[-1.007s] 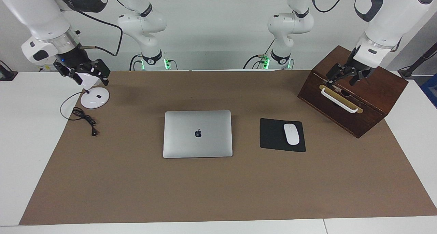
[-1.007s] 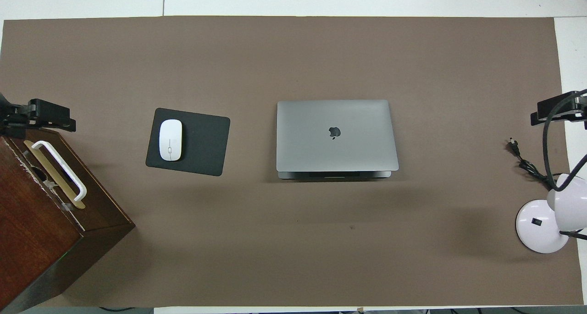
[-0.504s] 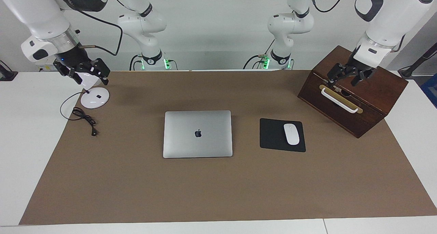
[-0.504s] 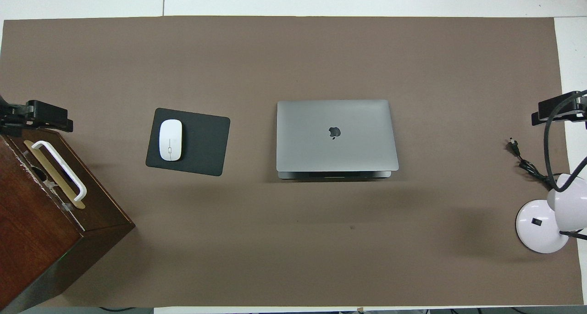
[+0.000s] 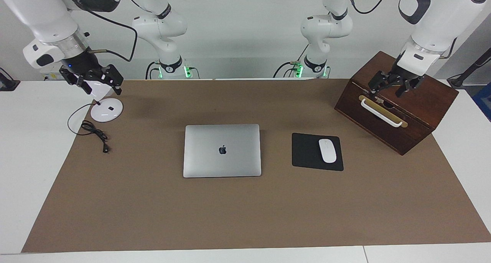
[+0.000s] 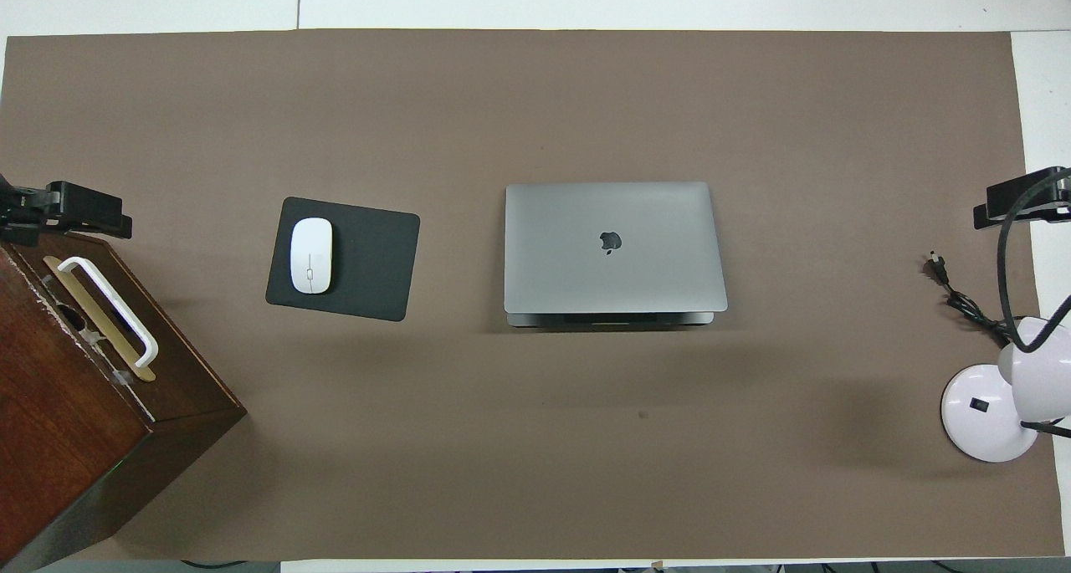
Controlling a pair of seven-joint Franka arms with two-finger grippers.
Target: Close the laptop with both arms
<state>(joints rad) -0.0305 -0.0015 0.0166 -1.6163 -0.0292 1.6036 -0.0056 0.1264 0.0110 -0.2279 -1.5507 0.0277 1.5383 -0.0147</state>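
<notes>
1. Laptop (image 5: 222, 150) flat in the middle of the brown mat (image 5: 245, 217), lid down, logo up: closing looks done
2. Left gripper (image 5: 391, 87) raised over the wooden box (image 5: 422, 101), fingers spread, pinching nothing; probably parked clear of the lid
3. Right gripper (image 5: 94, 81) raised over the white lamp (image 5: 106, 110), likewise spread and empty
4. Mouse (image 5: 327, 150) on its black pad (image 5: 307, 151), just beside the laptop toward the left arm's end, untouched
</notes>
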